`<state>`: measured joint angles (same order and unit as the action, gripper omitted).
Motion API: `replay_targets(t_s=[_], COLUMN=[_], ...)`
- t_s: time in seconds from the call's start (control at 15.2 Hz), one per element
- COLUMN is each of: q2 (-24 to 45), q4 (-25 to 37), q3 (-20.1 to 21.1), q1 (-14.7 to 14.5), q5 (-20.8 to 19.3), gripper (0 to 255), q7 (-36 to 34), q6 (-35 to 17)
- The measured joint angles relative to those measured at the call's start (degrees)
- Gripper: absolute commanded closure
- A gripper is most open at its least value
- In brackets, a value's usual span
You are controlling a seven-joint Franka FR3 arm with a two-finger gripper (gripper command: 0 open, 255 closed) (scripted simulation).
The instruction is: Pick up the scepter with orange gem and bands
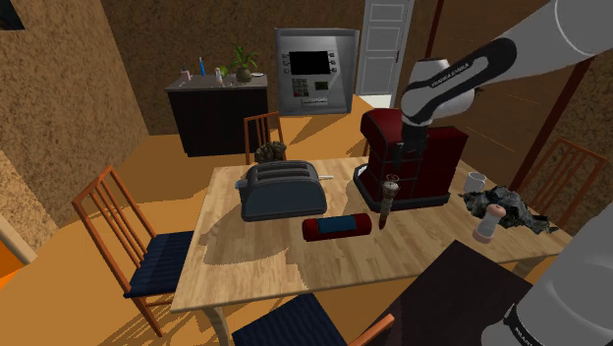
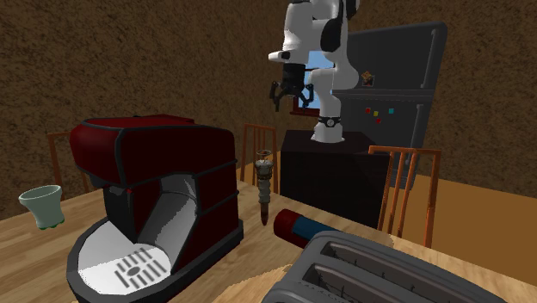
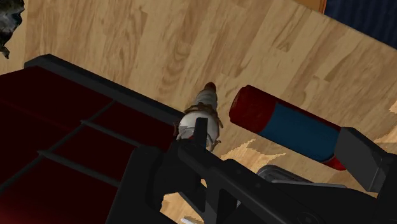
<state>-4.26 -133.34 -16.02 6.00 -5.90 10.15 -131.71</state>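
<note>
The scepter (image 1: 389, 201) stands upright on the wooden table (image 1: 255, 260), just in front of the dark red coffee machine (image 1: 413, 157). It is slim and brownish, with a pale head and banded shaft (image 2: 264, 185). My black gripper (image 2: 288, 90) hangs open high above the table, well above the scepter and touching nothing. In the wrist view the scepter (image 3: 202, 114) is seen end-on beside the machine's top, ahead of my gripper (image 3: 277, 168), whose fingers stand apart.
A red and blue cylinder (image 1: 337, 226) lies just beside the scepter's foot. A grey toaster (image 1: 283, 189) sits further toward the shoulder view's left. A cup (image 1: 475, 182), a shaker (image 1: 488, 224) and a dark crumpled object (image 1: 513, 208) lie toward its right. Chairs (image 1: 128, 236) ring the table.
</note>
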Motion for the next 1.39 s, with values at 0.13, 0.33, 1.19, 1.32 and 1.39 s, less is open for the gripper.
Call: replay_targets(t_s=[0.13, 0.33, 1.19, 1.32, 1.39], q2=[4.5, 11.5, 29.3, 29.9, 30.0], q4=[2.2, 6.9, 16.7, 16.8, 16.8], q3=[-0.8, -1.3, 1.0, 1.1, 1.2], q1=[0.4, 1.5, 6.1, 6.2, 6.2], q5=[1.9, 5.3, 13.7, 13.9, 14.0], gripper=[0, 0, 0, 255, 255], q7=[2.4, 6.2, 13.8, 13.9, 14.0], q6=[-2.4, -4.9, -12.8, -13.3, -13.4])
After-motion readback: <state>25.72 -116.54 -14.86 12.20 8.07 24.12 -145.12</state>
